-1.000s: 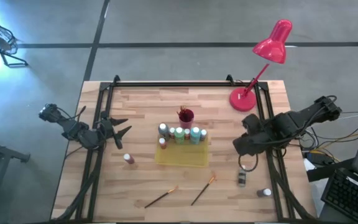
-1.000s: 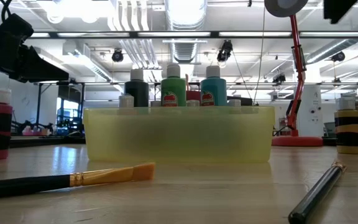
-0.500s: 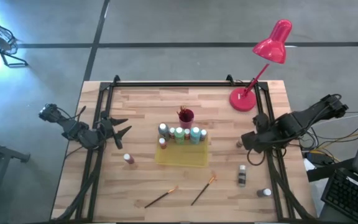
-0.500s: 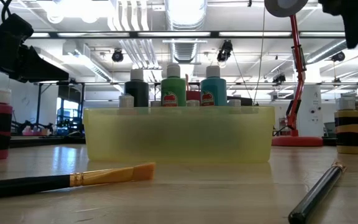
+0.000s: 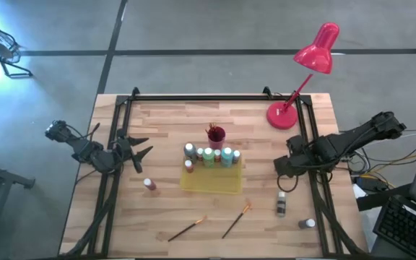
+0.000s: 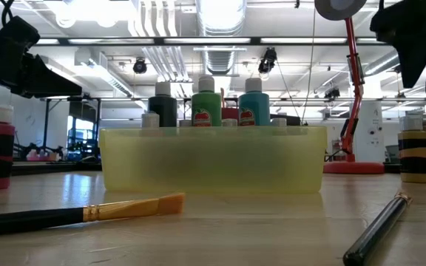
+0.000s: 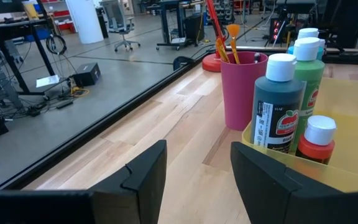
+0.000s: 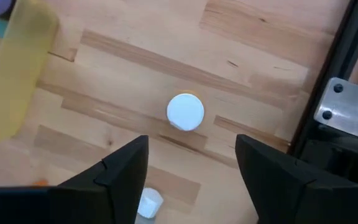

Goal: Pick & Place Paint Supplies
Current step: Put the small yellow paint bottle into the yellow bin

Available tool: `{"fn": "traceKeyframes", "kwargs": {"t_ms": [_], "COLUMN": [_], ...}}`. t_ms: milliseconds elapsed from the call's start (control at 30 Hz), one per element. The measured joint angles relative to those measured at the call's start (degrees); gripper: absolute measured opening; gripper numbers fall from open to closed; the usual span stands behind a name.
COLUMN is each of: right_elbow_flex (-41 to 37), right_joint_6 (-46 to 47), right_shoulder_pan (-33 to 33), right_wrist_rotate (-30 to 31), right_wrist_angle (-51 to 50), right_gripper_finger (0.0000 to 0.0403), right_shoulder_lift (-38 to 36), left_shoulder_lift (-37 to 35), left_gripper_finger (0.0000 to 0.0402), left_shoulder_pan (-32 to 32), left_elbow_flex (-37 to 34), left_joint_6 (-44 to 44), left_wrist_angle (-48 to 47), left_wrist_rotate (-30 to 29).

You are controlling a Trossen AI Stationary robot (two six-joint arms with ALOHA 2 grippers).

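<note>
A pale wooden table with a black frame is standing on a grey concrete floor, and a glossy red desk lamp is sitting at its far right corner. At the middle, a translucent yellow tray is holding a row of white-capped paint bottles, with a magenta cup of brushes just behind it. Two thin brushes are lying loose on the wood near the front edge. The right gripper is hovering with fingers spread over a standing bottle near the right rail; another bottle is lying nearby. The left gripper is waiting at the left, fingers apart and empty, pointing towards the tray.
</note>
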Motion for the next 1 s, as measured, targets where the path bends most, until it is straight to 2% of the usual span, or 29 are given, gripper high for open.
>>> {"fn": "traceKeyframes", "kwargs": {"t_ms": [367, 633, 1000], "right_elbow_flex": [-5.6, -10.3, -11.3], "right_joint_6": [-3.7, -6.0, -6.7], "right_shoulder_pan": [-2.7, -4.6, -5.4], "right_wrist_rotate": [0.2, 0.3, 0.4], "right_wrist_angle": [6.8, 12.4, 13.7], "right_gripper_finger": [0.0251, 0.0226, 0.0201], "right_shoulder_lift": [0.1, 0.1, 0.1], "left_shoulder_lift": [0.0, 0.0, 0.0], "left_gripper_finger": [0.0184, 0.0184, 0.0184], "left_shoulder_pan": [0.0, 0.0, 0.0], "left_elbow_flex": [0.0, 0.0, 0.0], "left_joint_6": [0.0, 0.0, 0.0], "left_wrist_angle": [0.0, 0.0, 0.0], "left_wrist_rotate": [0.0, 0.0, 0.0]}}
